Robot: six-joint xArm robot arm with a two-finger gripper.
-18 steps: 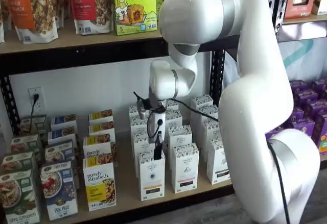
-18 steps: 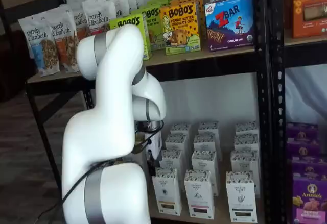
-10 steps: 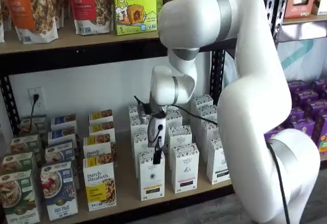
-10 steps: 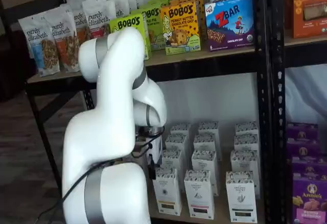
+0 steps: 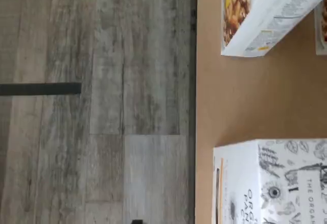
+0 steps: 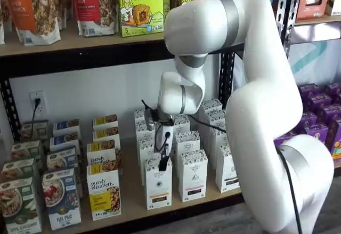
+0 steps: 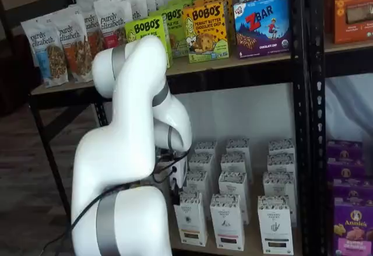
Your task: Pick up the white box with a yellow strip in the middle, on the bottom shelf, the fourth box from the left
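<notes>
The white box with a yellow strip (image 6: 158,187) stands upright at the front of the bottom shelf (image 6: 130,199), and is also seen as the left front carton (image 7: 191,220). In the wrist view its speckled top (image 5: 276,183) lies close below the camera, near the shelf's front edge (image 5: 230,96). My gripper (image 6: 164,162) hangs straight down with a black finger at the box's top edge. In a shelf view only a dark fingertip (image 7: 174,196) shows beside the arm. The gripper is open and the box rests on the board.
Like white cartons with black strips (image 6: 193,176) stand right of the target and in rows behind it. A "purely elizabeth" box (image 6: 103,191) stands to its left, also visible in the wrist view (image 5: 265,15). Wood-look floor (image 5: 102,106) lies beyond the shelf edge. A black rack post (image 6: 226,79) rises behind the arm.
The arm has lowered, bringing the gripper down in front of the yellow-strip box. No box has moved.
</notes>
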